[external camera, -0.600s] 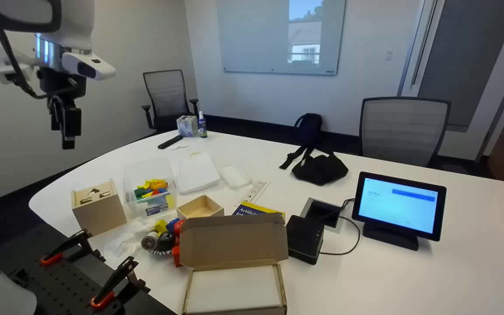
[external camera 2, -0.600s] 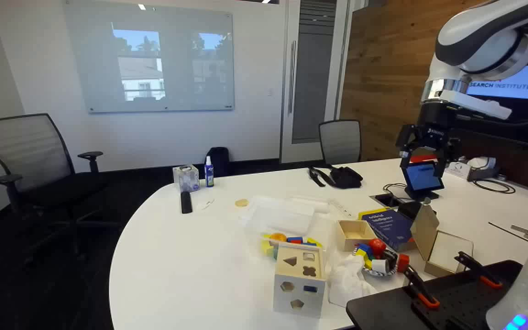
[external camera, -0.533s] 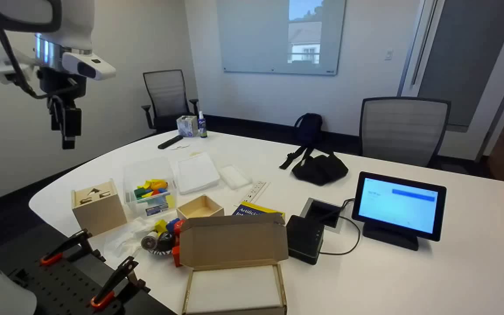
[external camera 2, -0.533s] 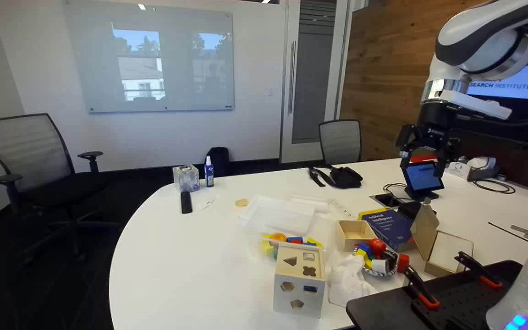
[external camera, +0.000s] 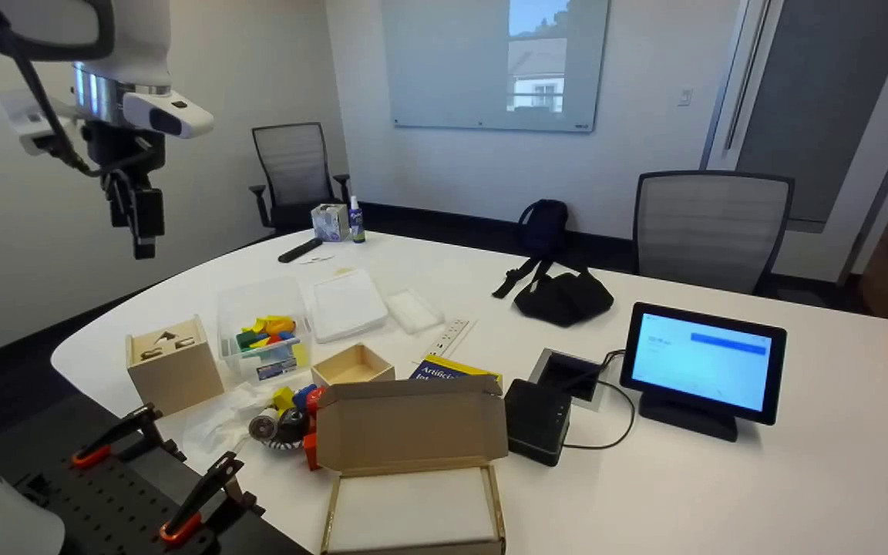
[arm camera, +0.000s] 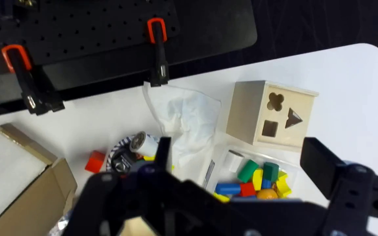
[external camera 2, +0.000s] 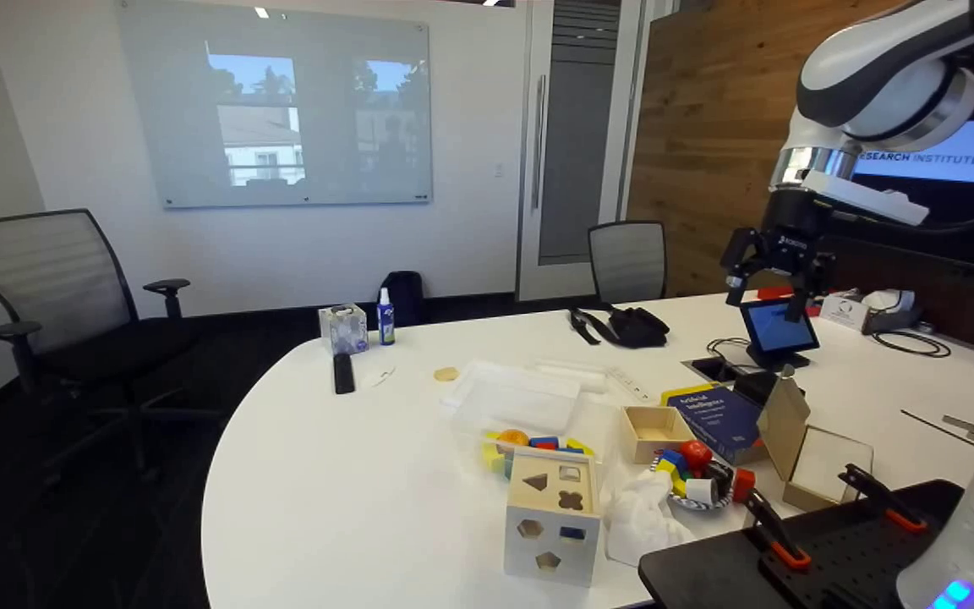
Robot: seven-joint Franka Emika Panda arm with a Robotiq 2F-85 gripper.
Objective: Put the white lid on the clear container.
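The white lid [external camera: 348, 304] lies flat on the table in both exterior views [external camera 2: 525, 404]. It does not show in the wrist view. The clear container [external camera: 242, 367] stands beside the lid, uncovered, with coloured blocks inside. In the wrist view the container [arm camera: 223, 168] shows between and beyond the fingers, its far part hidden by the gripper. In an exterior view the wooden shape box partly hides it. My gripper [arm camera: 236, 147] is open and empty, fingers wide apart. In both exterior views the gripper [external camera: 144, 248] [external camera 2: 764, 306] hangs high above the table, apart from lid and container.
A wooden shape box [external camera: 170, 366] and a small wooden tray [external camera: 353, 364] flank the container. A crumpled white bag [arm camera: 189, 121], a bowl of toys, an open cardboard box [external camera: 413, 424] and a smaller white piece [external camera: 415, 311] are near. Clamps [arm camera: 157, 49] hold the black base board.
The arm has shifted with its open gripper, rightward and slightly up in an exterior view, leftward in an exterior view. The lid, the container and the other objects have not moved.
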